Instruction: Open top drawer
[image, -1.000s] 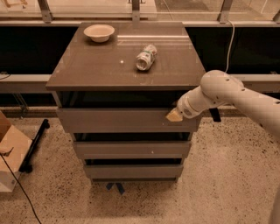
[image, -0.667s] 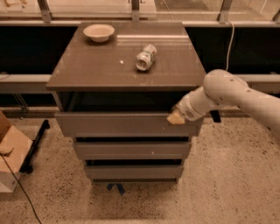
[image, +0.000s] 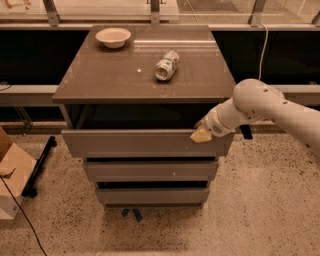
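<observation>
The top drawer (image: 140, 143) has a wide, plain grey-brown front and stands pulled out from the cabinet, with a dark gap behind its upper edge. My gripper (image: 201, 134) is at the right end of the drawer front, at its top edge, on the end of my white arm (image: 260, 107) that reaches in from the right. Its tan fingertip rests against the front's upper rim.
The cabinet top (image: 120, 75) holds a pale bowl (image: 113, 37) at the back left and a crushed can (image: 166, 65) lying on its side. Two narrower drawer fronts (image: 150, 170) sit below. A cardboard box (image: 12, 175) and a black bar (image: 40, 165) are on the floor to the left.
The top drawer has slid further out toward the camera, and my gripper has moved with its right end. The gap behind the front has widened.
</observation>
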